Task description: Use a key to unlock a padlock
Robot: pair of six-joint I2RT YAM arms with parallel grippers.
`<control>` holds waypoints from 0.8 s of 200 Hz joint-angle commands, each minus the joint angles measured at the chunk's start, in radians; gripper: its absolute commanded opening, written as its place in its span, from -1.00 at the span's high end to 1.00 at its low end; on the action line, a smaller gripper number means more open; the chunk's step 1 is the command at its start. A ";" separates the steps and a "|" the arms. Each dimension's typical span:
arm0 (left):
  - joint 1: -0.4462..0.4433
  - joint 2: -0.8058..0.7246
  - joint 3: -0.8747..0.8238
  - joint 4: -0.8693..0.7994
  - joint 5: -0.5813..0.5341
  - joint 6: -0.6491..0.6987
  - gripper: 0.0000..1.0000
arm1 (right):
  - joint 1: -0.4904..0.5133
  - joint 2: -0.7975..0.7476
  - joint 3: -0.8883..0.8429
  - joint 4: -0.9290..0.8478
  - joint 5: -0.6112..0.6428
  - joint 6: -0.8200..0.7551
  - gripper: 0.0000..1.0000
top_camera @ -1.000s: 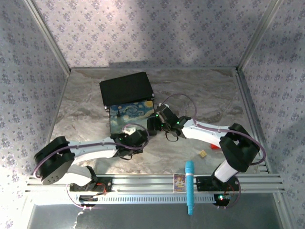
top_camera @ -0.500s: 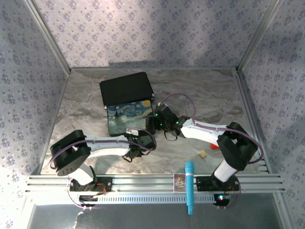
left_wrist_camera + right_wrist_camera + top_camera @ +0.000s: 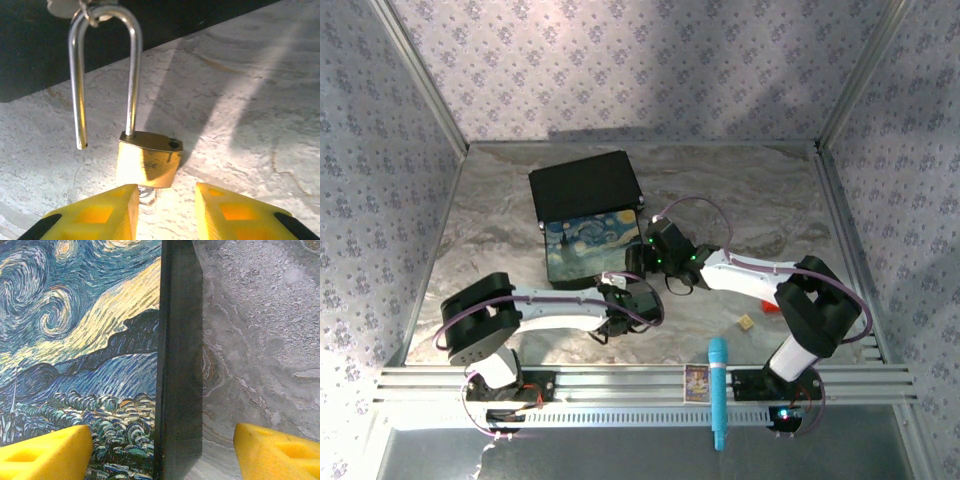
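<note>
L gripper (image 3: 165, 194) sits w/ jaws apart, gripping nothing, the brass padlock (image 3: 148, 162) just ahead of the gap on the marbled table (image 3: 240, 125). Its silvery shackle (image 3: 131, 75) stands open: one leg in the body, the other free beside it, the loop's top caught in a small ring by a dark wall. R gripper (image 3: 162, 436), jaws likewise spread, straddles the dark edge of the starry-night box (image 3: 75, 340).
</note>
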 commanded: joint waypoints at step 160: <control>0.266 -0.864 -0.388 0.274 0.240 -0.024 -1.00 | 0.117 -0.389 -0.131 -0.142 -0.051 -0.198 -0.84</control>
